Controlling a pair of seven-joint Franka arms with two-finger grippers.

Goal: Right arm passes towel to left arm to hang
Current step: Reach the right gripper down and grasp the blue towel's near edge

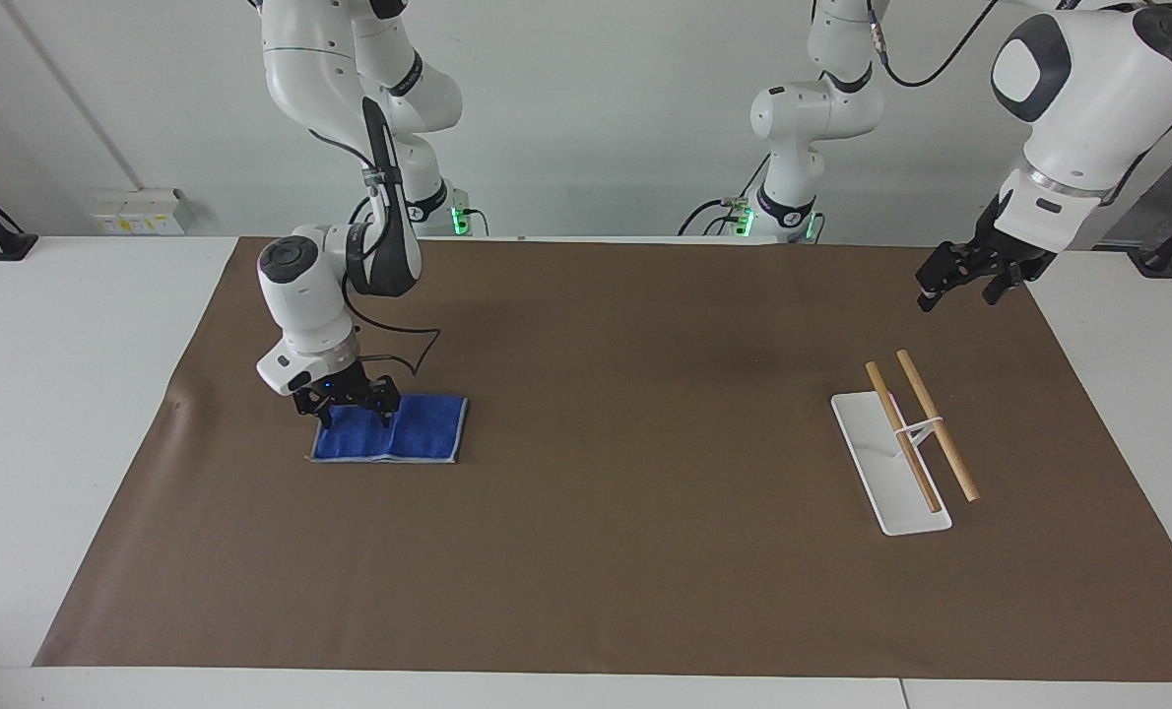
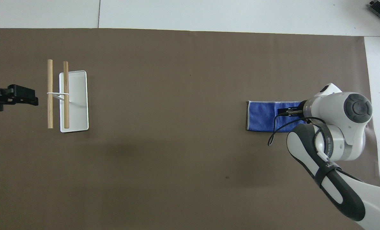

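Right gripper (image 1: pixel 346 406) sits spread wide on the towel (image 1: pixel 404 430), centre-left of frame, gripping nothing — closing may pinch one layer only; left gripper (image 1: pixel 970 273), upper right, waits open and empty.

There are two white jointed robot arms: one right arm (image 1: pixel 320 295) with a loose black cable loop, and one left arm (image 1: pixel 1078 108) also with a loose black cable. Each arm has one black two-finger gripper, so two grippers in total: the right gripper (image 1: pixel 345 402) and the left gripper (image 1: pixel 960 276).

There is one small rectangular royal-blue terry towel (image 1: pixel 409 431) with a pale grey edge. There is one flat white rectangular tray (image 1: pixel 867 448). There are two long light-brown wooden rods (image 1: pixel 936 423), joined by one thin white wire bracket (image 1: pixel 916 428). One large brown paper sheet (image 1: pixel 606 532) covers one white table (image 1: pixel 54 394).
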